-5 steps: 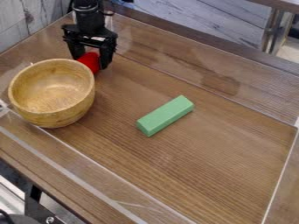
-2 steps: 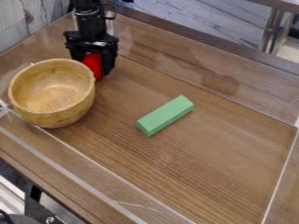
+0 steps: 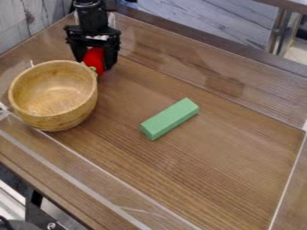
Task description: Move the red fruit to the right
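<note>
The black fingers (image 3: 79, 51) point straight down and are closed on the red fruit, one on each side of it. The fruit is small, bright red and rounded, only partly seen between them; a bit of its green stem end shows. It sits on the wooden counter (image 3: 216, 171) near the far left corner, just behind the rim of the wooden bowl (image 3: 52, 93). A green block (image 3: 170, 119) lies well apart, toward the middle.
</note>
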